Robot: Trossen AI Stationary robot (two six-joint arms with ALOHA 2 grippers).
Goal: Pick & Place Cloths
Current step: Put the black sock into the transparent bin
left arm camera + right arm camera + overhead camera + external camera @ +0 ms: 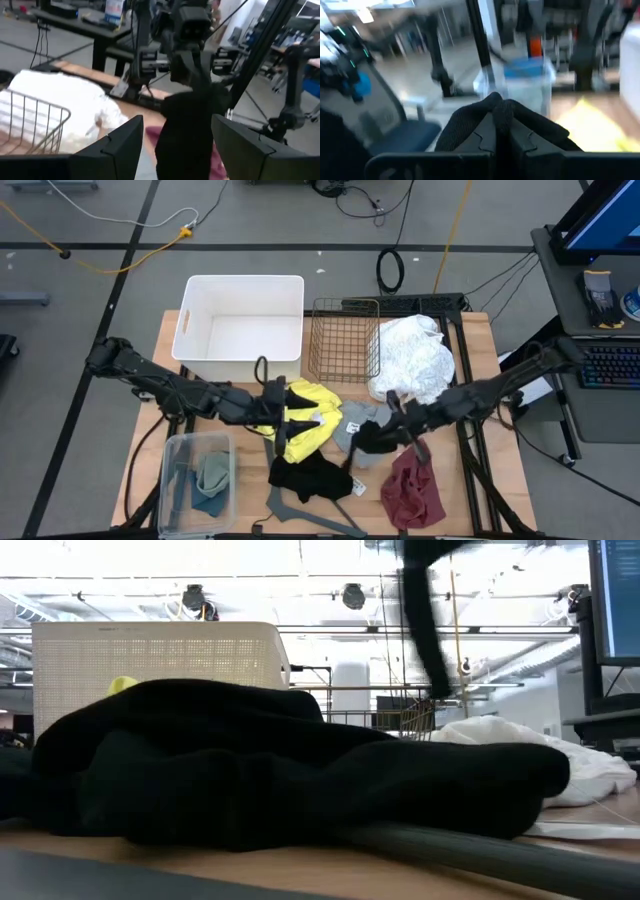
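Reaching in from the bench's right side, the right hand (pixel 385 432) is clamped on the black cloth (pixel 310 476), its fingers (pixel 502 131) pressed together over a pinched dark fold. That cloth is lifted, one end hanging from the grip while another black cloth lies crumpled near the front edge, touching the yellow cloth (pixel 305 425). The left hand (pixel 272 402) hovers over the yellow cloth with its fingers (pixel 107 150) apart, holding nothing. The maroon cloth (pixel 412 492) lies beside the black one, and the white cloth (pixel 415 355) sits by the wire basket (pixel 345 340).
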